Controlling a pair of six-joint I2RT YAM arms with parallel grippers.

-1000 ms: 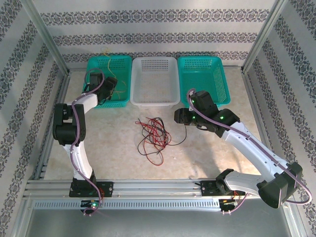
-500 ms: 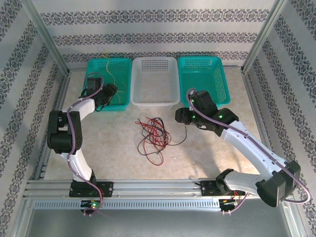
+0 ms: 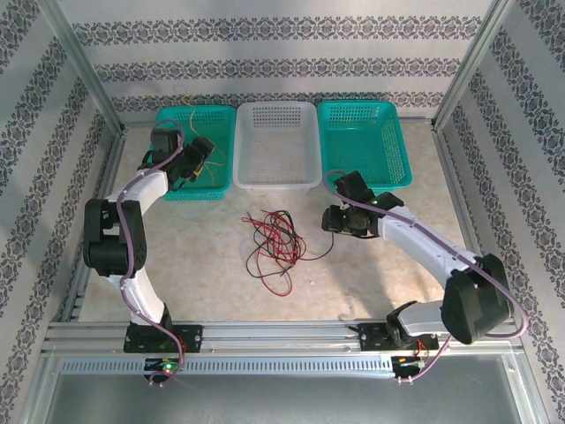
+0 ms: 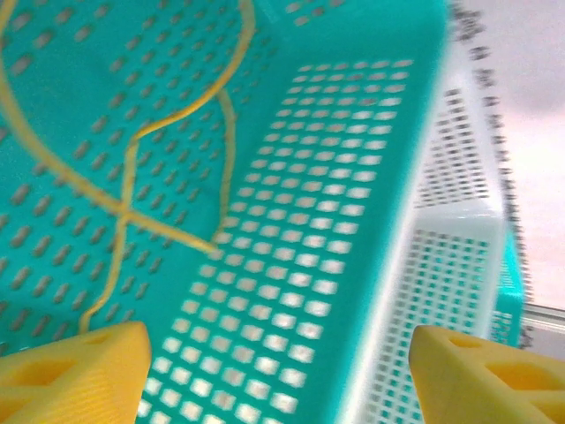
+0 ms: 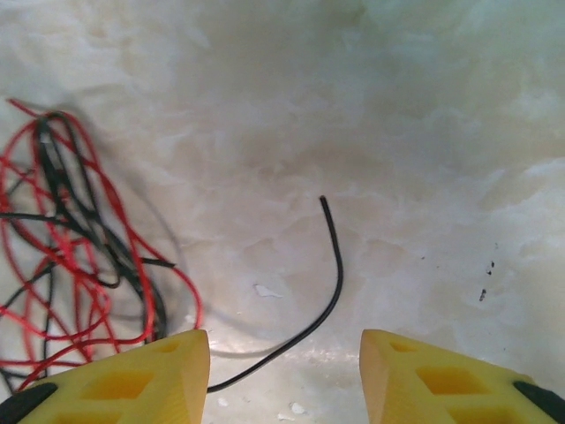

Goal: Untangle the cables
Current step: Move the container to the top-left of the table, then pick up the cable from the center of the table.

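The left pincer (image 4: 278,382) stands released, its yellow fingers wide with nothing between them, above the floor of the left green basket (image 4: 300,265), where the yellow wire (image 4: 132,168) lies in loops; that view is blurred and the wire runs off its top edge. The right pincer (image 5: 284,382) is also released, over the bare table (image 5: 424,132), with the red and black wires (image 5: 79,256) cut off at the left edge and one loose black strand (image 5: 331,265) passing under its left finger. From above, the tangle lies mid-table. The left arm (image 3: 132,199) folds forward over the basket; the right arm (image 3: 424,247) stretches diagonally leftward, wrist low.
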